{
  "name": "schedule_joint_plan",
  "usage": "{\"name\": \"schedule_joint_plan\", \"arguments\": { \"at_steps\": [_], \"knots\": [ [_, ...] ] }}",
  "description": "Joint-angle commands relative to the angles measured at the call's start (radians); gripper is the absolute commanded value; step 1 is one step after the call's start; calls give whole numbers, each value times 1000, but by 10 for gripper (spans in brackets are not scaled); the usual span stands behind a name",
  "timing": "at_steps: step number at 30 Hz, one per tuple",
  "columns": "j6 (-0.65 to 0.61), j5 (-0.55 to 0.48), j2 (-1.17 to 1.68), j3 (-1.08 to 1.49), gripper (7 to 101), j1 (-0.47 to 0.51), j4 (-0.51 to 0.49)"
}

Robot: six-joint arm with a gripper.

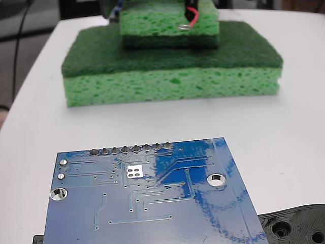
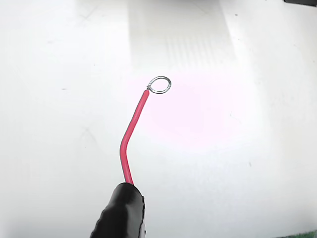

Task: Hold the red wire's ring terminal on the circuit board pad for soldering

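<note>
- Looking from the fixed view, the circuit board (image 1: 147, 198) lies close to the camera, and my red wire (image 1: 193, 16) hangs far behind it, up by the green sponges (image 1: 172, 76).
- The ring terminal (image 1: 185, 26) is well apart from the pad (image 1: 134, 171). I think I must bring it toward the camera, a bit to the left in that view, and down.
- In the wrist view the red wire (image 2: 131, 134) sticks out of a black sleeve (image 2: 121, 213) and points up and a little right, with a soft bend low down. The ring terminal (image 2: 160, 85) sits at its far tip, over bare white tabletop (image 2: 247, 148).
- My gripper does not show in either view, so I cannot tell if it is open or closed. I only guess it holds the black sleeve.
- The circuit board is shiny blue and flat, with thin lines, a row of silver pins (image 1: 131, 149) and round holes (image 1: 217, 180).
- The pad is a small silver square with four tiny holes.
- The ring terminal is a thin silver loop. The sponges look soft and full of holes.
</note>
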Motion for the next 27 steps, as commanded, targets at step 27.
{"name": "schedule_joint_plan", "arguments": {
  "at_steps": [27],
  "knots": [
    [-69, -184, 2, -60, 1003, 95, -3]
  ]
}}
